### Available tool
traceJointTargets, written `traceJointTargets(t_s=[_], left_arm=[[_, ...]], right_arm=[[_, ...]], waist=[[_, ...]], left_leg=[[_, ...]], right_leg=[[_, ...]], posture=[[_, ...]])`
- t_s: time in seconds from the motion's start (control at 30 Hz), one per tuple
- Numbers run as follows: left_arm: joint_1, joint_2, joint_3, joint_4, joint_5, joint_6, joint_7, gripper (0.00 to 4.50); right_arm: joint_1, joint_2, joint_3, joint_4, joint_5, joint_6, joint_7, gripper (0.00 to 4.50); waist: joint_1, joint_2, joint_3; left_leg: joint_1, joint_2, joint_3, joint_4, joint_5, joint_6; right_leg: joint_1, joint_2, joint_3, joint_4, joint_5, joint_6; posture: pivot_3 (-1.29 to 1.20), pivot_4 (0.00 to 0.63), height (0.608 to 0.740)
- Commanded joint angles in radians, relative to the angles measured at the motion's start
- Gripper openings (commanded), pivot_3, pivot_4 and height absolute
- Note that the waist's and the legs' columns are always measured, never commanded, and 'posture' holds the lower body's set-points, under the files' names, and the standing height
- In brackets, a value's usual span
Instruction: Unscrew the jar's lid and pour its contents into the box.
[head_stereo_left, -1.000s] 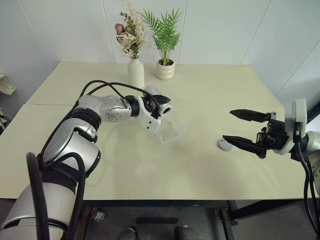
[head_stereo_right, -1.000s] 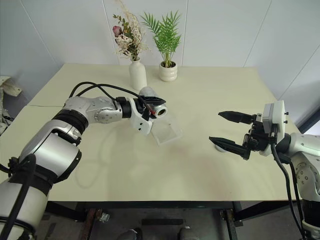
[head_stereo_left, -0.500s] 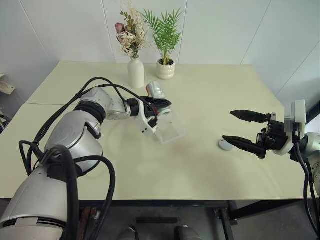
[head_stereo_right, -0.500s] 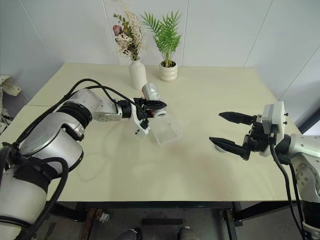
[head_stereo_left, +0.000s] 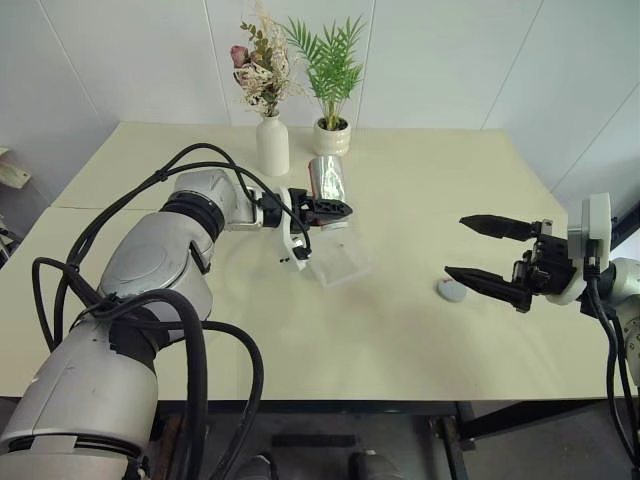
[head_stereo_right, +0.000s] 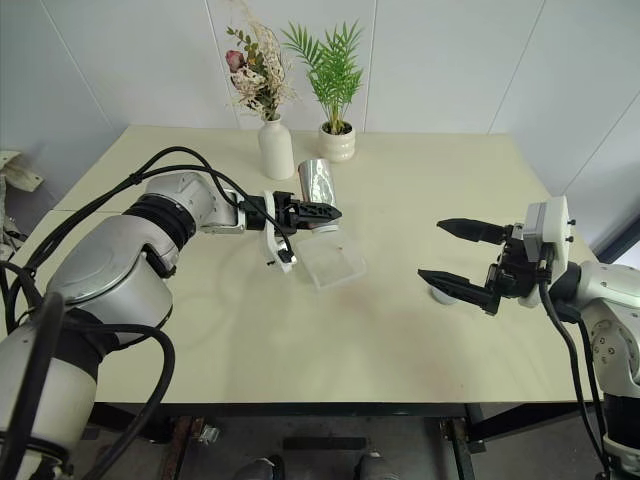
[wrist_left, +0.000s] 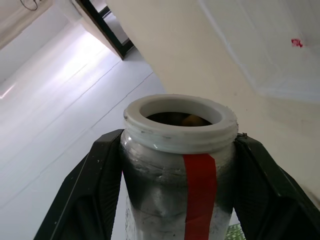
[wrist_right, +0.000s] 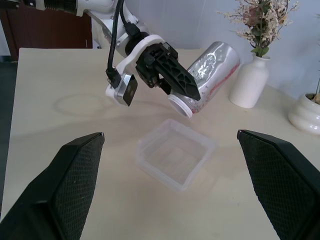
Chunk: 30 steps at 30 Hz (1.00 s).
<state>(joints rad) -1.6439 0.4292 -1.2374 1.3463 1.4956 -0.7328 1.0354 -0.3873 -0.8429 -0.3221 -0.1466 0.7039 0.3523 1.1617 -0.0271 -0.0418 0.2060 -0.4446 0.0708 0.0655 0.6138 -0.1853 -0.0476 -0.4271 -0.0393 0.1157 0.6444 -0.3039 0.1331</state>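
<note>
My left gripper (head_stereo_left: 334, 210) is shut on the clear jar (head_stereo_left: 327, 180) with the red label strip (wrist_left: 199, 190). It holds the jar tilted, bottom up, with the open white mouth (wrist_left: 180, 115) pointing down over the far edge of the clear box (head_stereo_left: 338, 262). The box (wrist_right: 175, 160) sits on the table. Something dark shows inside the jar's mouth in the left wrist view. The grey lid (head_stereo_left: 451, 290) lies on the table at the right. Just above it my right gripper (head_stereo_left: 458, 246) hovers open, holding nothing.
A white vase (head_stereo_left: 271, 145) with dried flowers and a white plant pot (head_stereo_left: 331, 139) stand at the back of the table (head_stereo_left: 300, 360), just behind the jar. The table's front edge runs below both arms.
The left wrist has rolled, swinging the jar from lying nearly level to bottom up with its mouth down over the box. The right gripper has stayed where it was.
</note>
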Motion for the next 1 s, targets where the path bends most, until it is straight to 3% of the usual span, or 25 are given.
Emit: traceJointTargets(t_s=[0.03, 0.43, 1.0], left_arm=[[-0.045, -0.008, -0.03, -0.002, 0.028, 0.043, 0.069, 2.61], [-0.045, -0.021, -0.129, 0.001, 0.104, 0.161, 0.196, 2.61], [-0.027, -0.025, -0.166, 0.011, 0.137, 0.412, 0.184, 2.61]], right_arm=[[-0.016, -0.022, -0.023, -0.01, 0.007, -0.002, 0.004, 4.5], [-0.028, -0.03, -0.021, -0.003, 0.005, 0.004, 0.006, 4.5], [-0.04, -0.033, -0.023, 0.002, 0.0, 0.018, 0.011, 4.5]], waist=[[0.0, 0.0, 0.0], [0.0, 0.0, 0.0], [0.0, 0.0, 0.0]], left_leg=[[0.0, 0.0, 0.0, 0.0, 0.0, 0.0], [0.0, 0.0, 0.0, 0.0, 0.0, 0.0], [0.0, 0.0, 0.0, 0.001, 0.0, 0.0]], right_leg=[[0.0, 0.0, 0.0, 0.0, 0.0, 0.0], [0.0, 0.0, 0.0, 0.001, 0.0, 0.0], [0.0, 0.0, 0.0, 0.002, 0.0, 0.0]], posture=[[0.0, 0.15, 0.74], [0.0, 0.15, 0.74], [0.0, 0.15, 0.74]])
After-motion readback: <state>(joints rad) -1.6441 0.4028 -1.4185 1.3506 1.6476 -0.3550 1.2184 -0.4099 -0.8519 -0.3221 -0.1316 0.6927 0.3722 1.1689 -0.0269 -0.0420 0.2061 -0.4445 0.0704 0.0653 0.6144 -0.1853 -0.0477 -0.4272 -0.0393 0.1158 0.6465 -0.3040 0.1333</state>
